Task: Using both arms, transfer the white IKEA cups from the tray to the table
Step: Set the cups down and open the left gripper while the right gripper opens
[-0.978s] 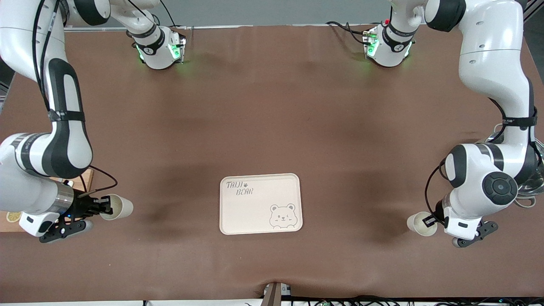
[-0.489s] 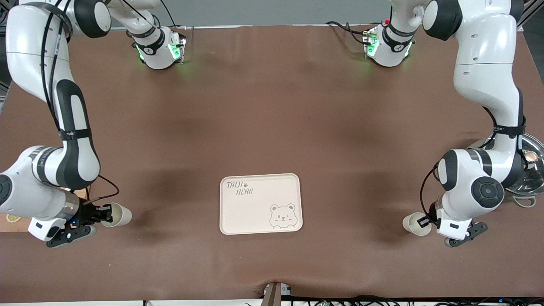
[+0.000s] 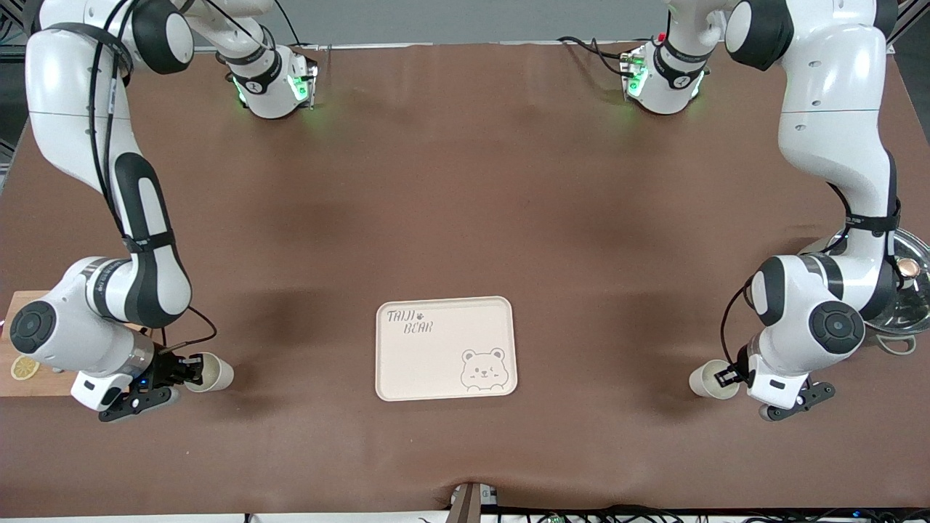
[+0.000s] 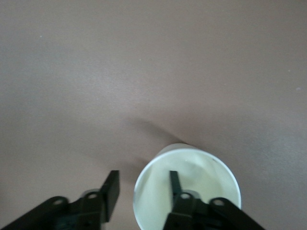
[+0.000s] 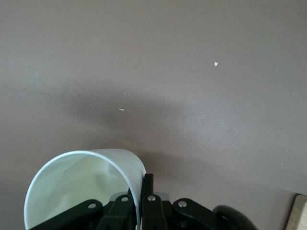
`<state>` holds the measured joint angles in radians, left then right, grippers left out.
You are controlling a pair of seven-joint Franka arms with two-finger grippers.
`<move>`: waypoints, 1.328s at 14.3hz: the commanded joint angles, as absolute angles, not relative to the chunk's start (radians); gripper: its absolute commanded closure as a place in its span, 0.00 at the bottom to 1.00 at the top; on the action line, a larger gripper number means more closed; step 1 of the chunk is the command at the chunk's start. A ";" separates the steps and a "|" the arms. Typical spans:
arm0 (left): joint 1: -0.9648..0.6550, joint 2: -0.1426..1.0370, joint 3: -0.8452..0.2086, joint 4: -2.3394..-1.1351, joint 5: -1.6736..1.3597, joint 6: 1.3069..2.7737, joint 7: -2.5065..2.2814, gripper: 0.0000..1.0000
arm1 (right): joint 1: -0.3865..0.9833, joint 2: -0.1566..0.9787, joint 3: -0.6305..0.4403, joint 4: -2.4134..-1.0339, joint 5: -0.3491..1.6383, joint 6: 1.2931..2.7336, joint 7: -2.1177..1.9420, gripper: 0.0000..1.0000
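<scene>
One white IKEA cup (image 3: 215, 373) hangs from my right gripper (image 3: 192, 367), low over the table toward the right arm's end. In the right wrist view the fingers (image 5: 146, 189) pinch its wall (image 5: 81, 184) at the rim. The other white cup (image 3: 706, 379) seems to stand on the table toward the left arm's end. My left gripper (image 3: 726, 376) is at its rim. In the left wrist view my left gripper (image 4: 144, 176) is open. One finger (image 4: 175, 184) is inside this cup (image 4: 201, 182). The other finger (image 4: 111, 189) is outside, apart from the wall.
A cream bear-printed tray (image 3: 429, 363) lies between the two cups, near the table's front edge. A wooden board (image 3: 14, 341) with a lemon slice lies at the right arm's end. A pot with a glass lid (image 3: 908, 287) stands at the left arm's end.
My right gripper has come down and moved toward the tray with its cup. My left gripper and its cup have come down and shifted slightly toward the tray.
</scene>
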<state>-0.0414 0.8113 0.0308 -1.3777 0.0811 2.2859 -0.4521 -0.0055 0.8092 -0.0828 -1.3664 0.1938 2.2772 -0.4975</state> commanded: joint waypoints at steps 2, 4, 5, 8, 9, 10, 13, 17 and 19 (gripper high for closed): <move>-0.034 0.752 0.014 -1.401 0.097 2.283 -0.445 0.00 | -0.015 0.822 -0.072 -1.370 0.210 2.310 -0.522 1.00; -0.031 0.715 0.009 -1.402 0.097 2.278 -0.443 0.00 | -0.017 0.833 -0.072 -1.370 0.212 2.325 -0.532 1.00; -0.032 0.698 0.006 -1.402 0.097 2.272 -0.443 0.00 | -0.017 0.836 -0.072 -1.370 0.212 2.338 -0.534 1.00; -0.031 0.635 -0.003 -1.405 0.097 2.232 -0.439 0.00 | -0.017 0.842 -0.071 -1.371 0.213 2.341 -0.534 1.00; -0.028 0.614 -0.014 -1.410 0.097 2.212 -0.433 0.00 | -0.017 0.847 -0.071 -1.371 0.213 2.341 -0.534 1.00; -0.028 0.588 -0.017 -1.414 0.097 2.198 -0.433 0.00 | -0.017 0.850 -0.071 -1.371 0.215 2.350 -0.534 1.00; -0.028 0.510 -0.043 -1.448 0.097 2.143 -0.428 0.00 | -0.017 0.854 -0.071 -1.371 0.213 2.361 -0.532 0.83; -0.026 0.427 -0.055 -1.466 0.092 2.039 -0.338 0.00 | -0.017 0.853 -0.071 -1.368 0.215 2.358 -0.529 0.00; -0.026 0.391 -0.055 -1.468 0.065 1.976 -0.298 0.00 | -0.017 0.850 -0.069 -1.364 0.215 2.352 -0.531 0.00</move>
<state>-0.0401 0.4560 -0.0402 -1.4222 0.0798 2.0220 -0.3432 -0.0056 0.8508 -0.0819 -1.3733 0.1940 2.3527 -0.5078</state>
